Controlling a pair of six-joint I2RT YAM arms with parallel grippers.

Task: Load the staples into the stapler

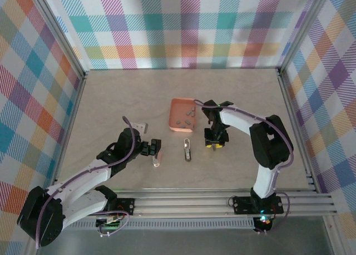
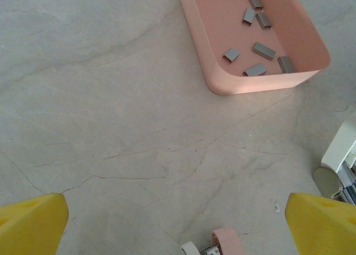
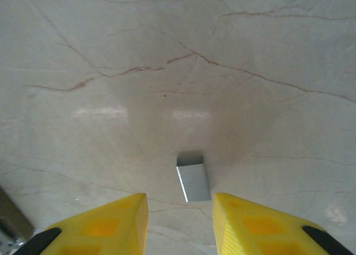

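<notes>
Staples (image 2: pixel 263 50), short grey strips, lie loose in the salmon-orange tray (image 2: pixel 239 87) ahead and to the right of the left gripper (image 2: pixel 177 202), whose yellow fingers (image 2: pixel 33 224) are spread wide and released over the pale marbled table (image 2: pixel 111 110). The stapler (image 2: pixel 222 244), pale pink with a white part, lies on the table just beneath that gripper, its end showing between the parted fingers at the near edge of the wrist view. The right gripper (image 3: pixel 181 196) points down at the table with a single staple strip (image 3: pixel 194 183) between its yellow fingertips (image 3: pixel 245 221); the strip sits against one finger while a gap shows beside the other, and whether it is actually clamped cannot be told. Seen from above, a slim grey metal piece (image 1: pixel 187 150) lies on the table between the two grippers, just to the left of the right gripper, with the tray beyond it
</notes>
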